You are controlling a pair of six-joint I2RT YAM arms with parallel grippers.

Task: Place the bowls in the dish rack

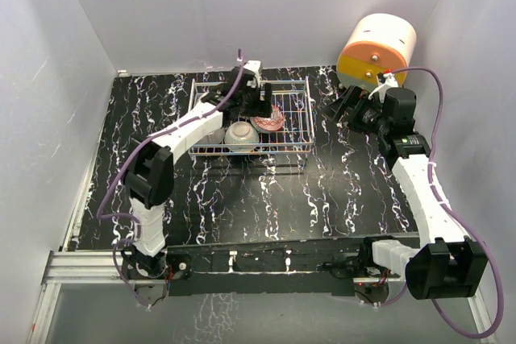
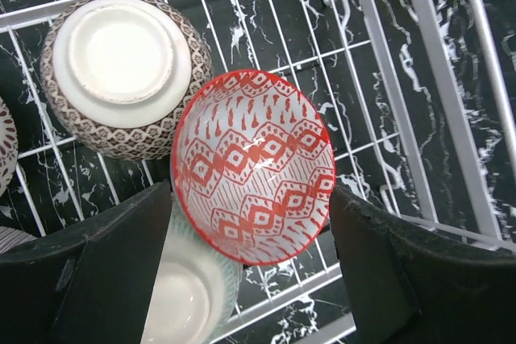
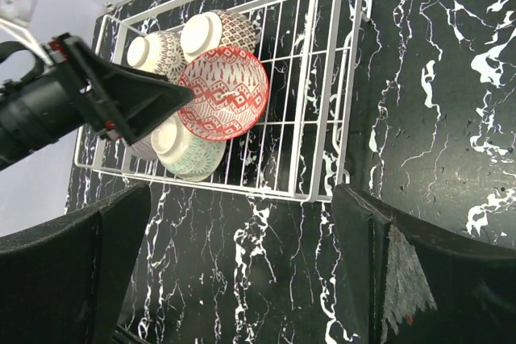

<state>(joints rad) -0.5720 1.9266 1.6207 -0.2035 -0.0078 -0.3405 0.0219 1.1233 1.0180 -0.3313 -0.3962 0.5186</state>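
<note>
One red bowl [image 2: 254, 167] sits tipped on edge in the dish rack [image 2: 451, 94], just beyond the spread left fingertips [image 2: 105, 263] (they're not pinching its rim), while the right fingers [image 3: 419, 279], wide apart, hang empty off right.

A round orange-and-cream drawer unit [image 1: 377, 50] stands in the far right corner of the black, white-veined marble tabletop [image 1: 266, 199], enclosed by plain white walls [image 1: 161, 6].

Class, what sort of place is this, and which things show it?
Probably a robot test cell, not a kitchen: plain white walls box in a black marbled table, two robot arms are mounted at its near edge, and a dish rack of bowls is staged there.
</note>
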